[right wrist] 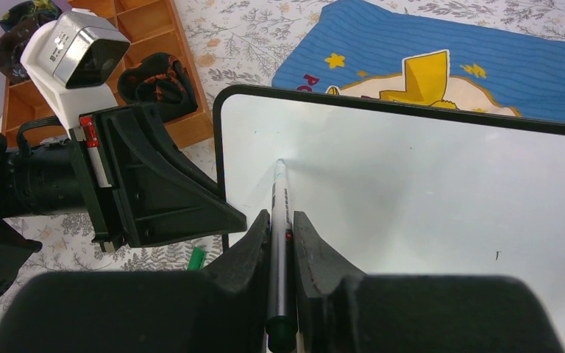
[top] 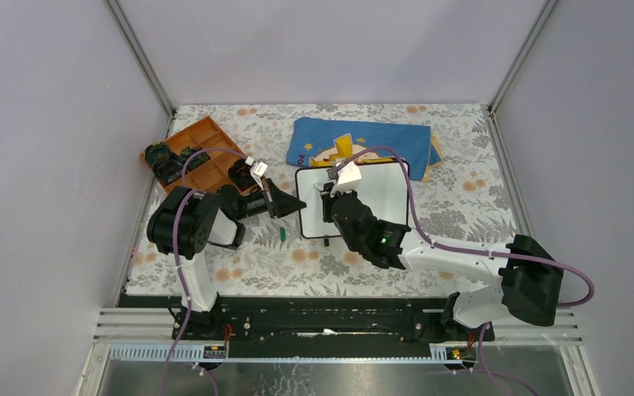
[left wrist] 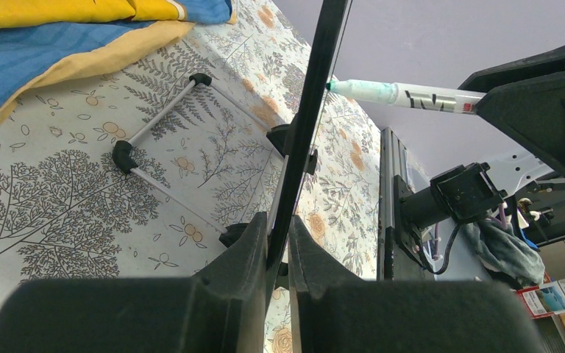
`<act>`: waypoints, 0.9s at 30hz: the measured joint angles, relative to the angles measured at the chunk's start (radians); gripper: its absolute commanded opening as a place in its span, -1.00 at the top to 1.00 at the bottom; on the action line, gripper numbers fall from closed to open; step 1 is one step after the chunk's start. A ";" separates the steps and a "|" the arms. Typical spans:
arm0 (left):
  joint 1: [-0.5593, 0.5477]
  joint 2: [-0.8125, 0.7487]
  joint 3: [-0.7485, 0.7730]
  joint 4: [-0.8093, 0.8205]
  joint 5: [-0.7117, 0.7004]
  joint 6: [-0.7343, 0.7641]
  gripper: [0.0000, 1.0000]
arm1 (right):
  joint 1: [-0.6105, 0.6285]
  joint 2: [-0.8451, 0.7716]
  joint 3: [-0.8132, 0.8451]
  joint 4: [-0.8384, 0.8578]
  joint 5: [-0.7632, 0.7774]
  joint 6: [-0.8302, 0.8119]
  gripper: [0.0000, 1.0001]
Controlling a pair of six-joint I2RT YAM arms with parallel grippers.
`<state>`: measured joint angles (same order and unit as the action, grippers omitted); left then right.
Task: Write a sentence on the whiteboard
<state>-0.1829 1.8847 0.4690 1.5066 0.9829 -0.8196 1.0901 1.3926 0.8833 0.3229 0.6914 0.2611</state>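
Observation:
The whiteboard [top: 384,194] stands tilted on its wire stand [left wrist: 169,147] mid-table. My left gripper [top: 295,206] is shut on its black left frame edge [left wrist: 309,110], which runs between the jaws [left wrist: 278,243]. My right gripper [top: 330,194] is shut on a green marker [right wrist: 278,213] and holds its tip against the upper left of the board face [right wrist: 427,191]. The marker also shows in the left wrist view [left wrist: 404,94], its tip at the board. No green sentence shows; the face looks blank apart from a tiny dark speck [right wrist: 497,255].
The marker's green cap [top: 283,235] lies on the floral tablecloth by the board's lower left corner. A blue cloth with a yellow figure [top: 363,140] lies behind the board. An orange compartment tray [top: 202,153] with dark items sits at the back left.

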 measured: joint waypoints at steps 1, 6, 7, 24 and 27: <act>0.000 0.000 0.000 0.000 0.000 0.000 0.91 | 0.000 0.000 -0.001 0.000 0.000 0.002 1.00; 0.000 0.000 0.000 0.000 -0.002 0.000 0.91 | 0.000 0.000 -0.009 -0.002 0.000 0.010 1.00; 0.000 0.000 0.000 -0.001 -0.003 0.000 0.91 | 0.000 0.000 -0.011 -0.002 0.000 0.011 1.00; 0.000 0.000 0.000 -0.001 -0.011 0.001 0.93 | 0.000 -0.040 -0.063 -0.034 -0.006 0.035 1.00; 0.000 0.000 0.000 -0.001 -0.011 0.001 0.93 | 0.000 -0.066 -0.080 -0.033 -0.027 0.034 1.00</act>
<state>-0.1829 1.8843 0.4690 1.5055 0.9718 -0.8185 1.0901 1.3266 0.8028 0.2901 0.6647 0.2951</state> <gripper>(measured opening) 0.180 0.170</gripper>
